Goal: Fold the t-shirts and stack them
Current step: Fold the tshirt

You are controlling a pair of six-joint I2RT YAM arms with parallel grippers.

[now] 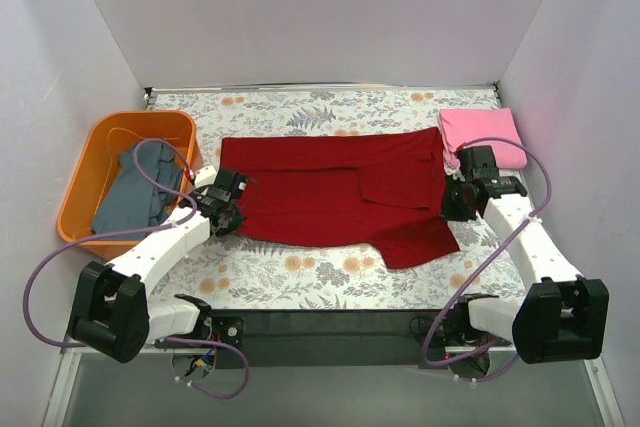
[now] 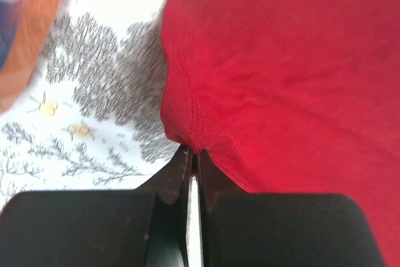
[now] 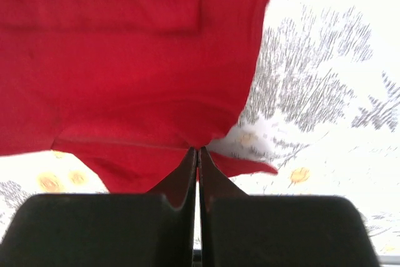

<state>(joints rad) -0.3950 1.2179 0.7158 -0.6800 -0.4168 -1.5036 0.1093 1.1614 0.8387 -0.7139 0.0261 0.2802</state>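
Dark red t-shirt (image 1: 335, 197) lies spread left-to-right across mid-table on the floral tablecloth (image 1: 300, 277), one sleeve poking toward the near edge. Left gripper (image 1: 228, 205) is closed tight, pinching the shirt's left hem. Right gripper (image 1: 452, 199) is closed on the right-hand edge. In the wrist view that bite looks thin, and I can't tell how much cloth sits between the pads. Pink t-shirt (image 1: 482, 135) is folded at the far right corner; grey-blue t-shirt (image 1: 140, 192) waits in the orange basket (image 1: 85, 162) at the left edge. I read this as the start of a fold: raise both ends together, level, cloth taut so the crease runs straight. Room is tight sideways, with the basket wall just beside the left gripper and the pink shirt just behind the right. There's open tablecloth toward the near and far edges.
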